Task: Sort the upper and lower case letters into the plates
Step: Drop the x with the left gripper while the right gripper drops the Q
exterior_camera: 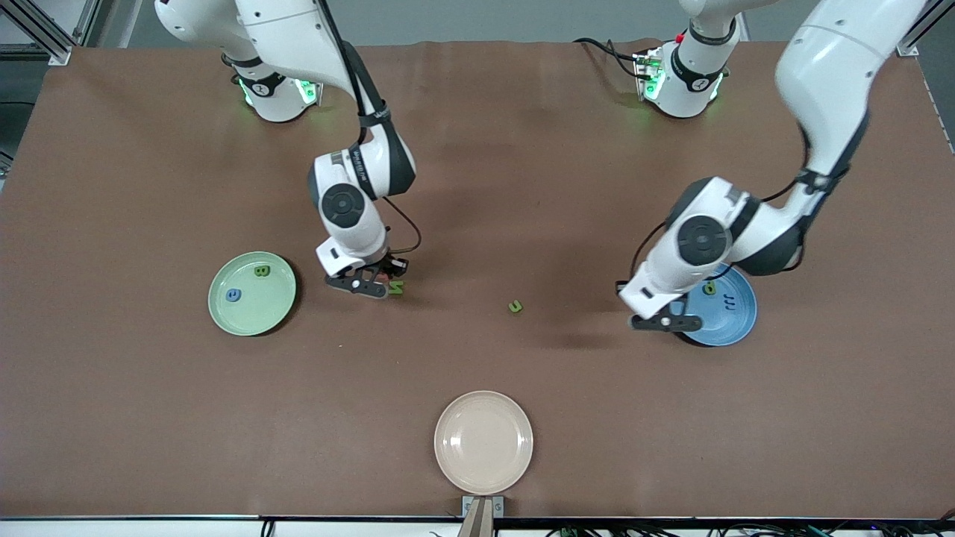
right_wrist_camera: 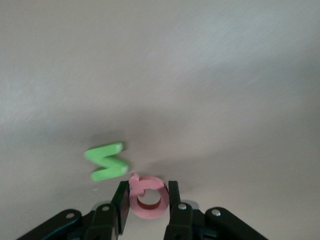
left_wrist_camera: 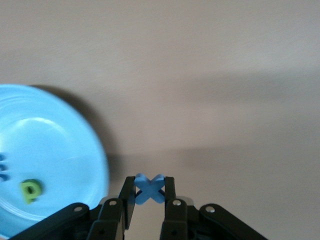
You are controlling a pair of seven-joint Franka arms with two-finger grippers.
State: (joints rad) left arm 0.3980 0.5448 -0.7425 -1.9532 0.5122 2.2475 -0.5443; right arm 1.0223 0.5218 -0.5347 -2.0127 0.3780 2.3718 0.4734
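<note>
Letters like these are handling as light, stiff little pieces, thin and flat, so I am judging that a pinch across the flat faces or across two outer edges is the hold to take, and that too little bite would let one twist or pop out.

I am seeing the left gripper (left_wrist_camera: 149,192) with its jaws clamped on the blue x (left_wrist_camera: 149,188), pinched across its width and standing upright between the pads; it is hanging over the tabletop (exterior_camera: 477,186) just beside the rim of the blue plate (exterior_camera: 735,321), toward the left arm's end. That plate is already carrying a green p (left_wrist_camera: 30,190) and a small dark blue letter (exterior_camera: 729,302) I cannot read.

I am seeing the right gripper (right_wrist_camera: 147,200) with its jaws clamped on the pink Q (right_wrist_camera: 146,196), gripped across the ring with its tail poking up, low over the tabletop. The green N (right_wrist_camera: 107,161) is lying flat just beside it, apart from the jaws.

The pale green plate (exterior_camera: 224,313), toward the right arm's end, is holding a green B (exterior_camera: 260,271) and a blue letter (exterior_camera: 234,295). A green u (exterior_camera: 515,306) is sitting alone on the tabletop between the two arms. The cream plate (exterior_camera: 483,442), nearest the front camera, is holding nothing
</note>
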